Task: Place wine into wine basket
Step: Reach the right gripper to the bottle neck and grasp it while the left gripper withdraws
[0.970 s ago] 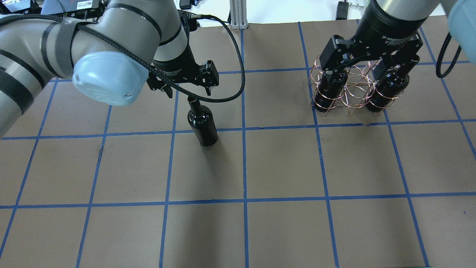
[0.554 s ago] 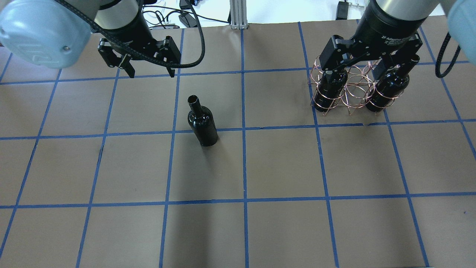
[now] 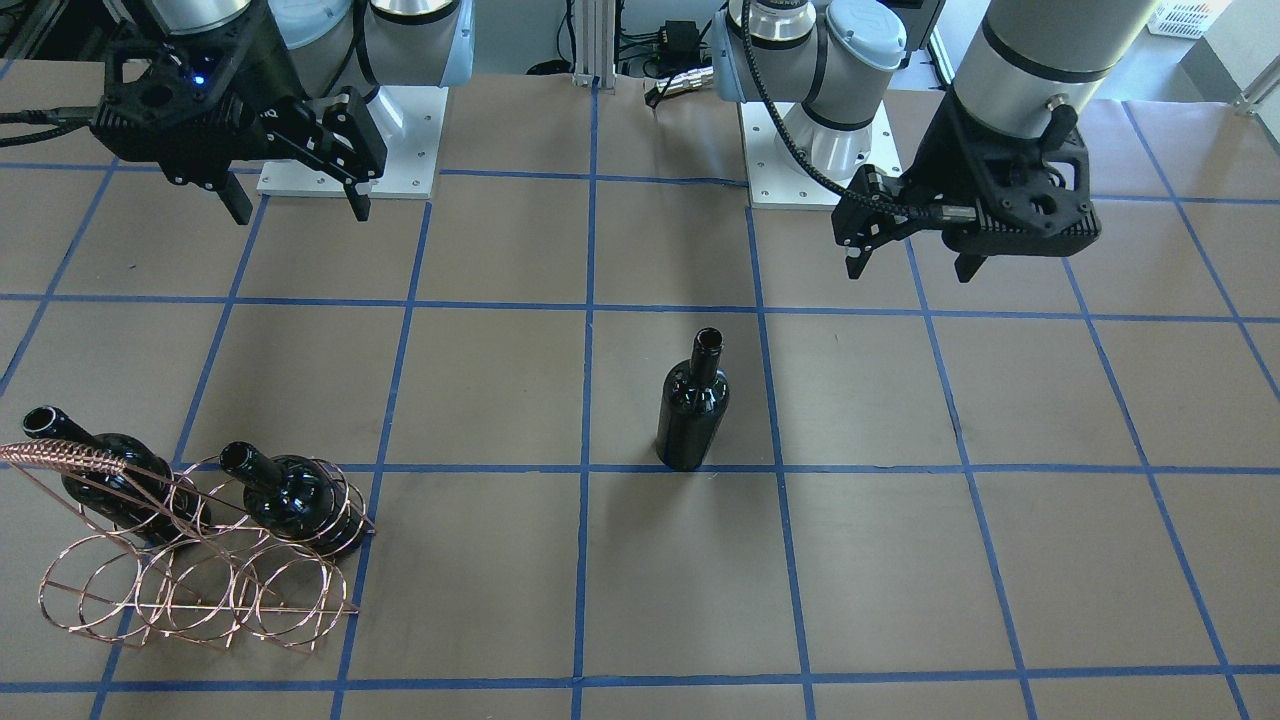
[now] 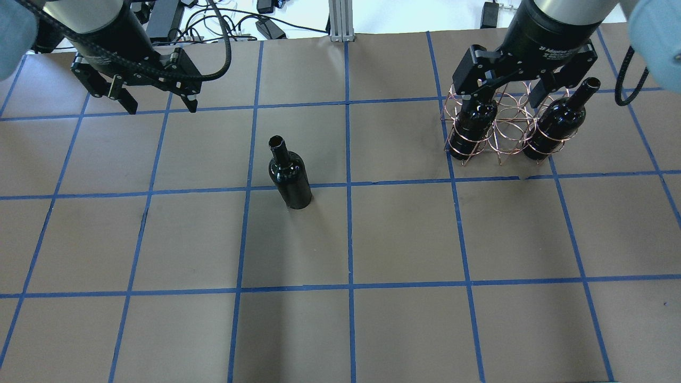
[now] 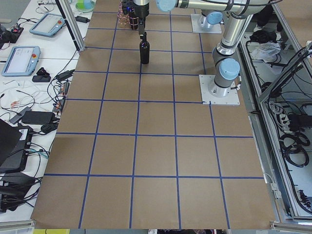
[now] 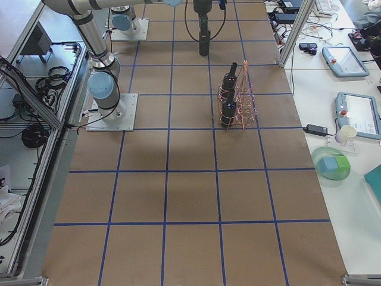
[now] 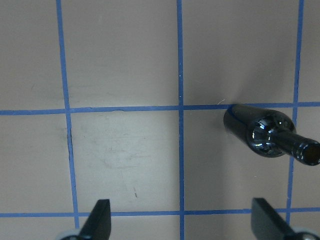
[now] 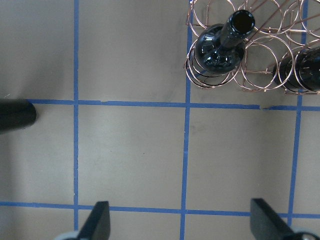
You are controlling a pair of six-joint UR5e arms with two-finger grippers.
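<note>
A near-black wine bottle (image 4: 290,178) stands upright and alone on the brown table, also in the front view (image 3: 693,410) and the left wrist view (image 7: 265,135). The copper wire wine basket (image 4: 501,133) stands at the far right (image 3: 190,590) with one bottle (image 4: 473,119) and another (image 4: 558,119) in its outer rings; the middle ring is empty. My left gripper (image 4: 161,108) is open and empty, raised, well left of and behind the lone bottle. My right gripper (image 4: 505,96) is open and empty, raised above the basket's back side (image 3: 300,212).
The table is brown paper with a blue tape grid (image 4: 348,186). The two arm bases (image 3: 350,140) stand on white plates at the robot's side. Cables and a metal post (image 4: 338,18) lie beyond the table's far edge.
My left gripper has moved from just above the lone bottle's neck to the far left and back, open. My right gripper has barely moved and is still above the basket.
</note>
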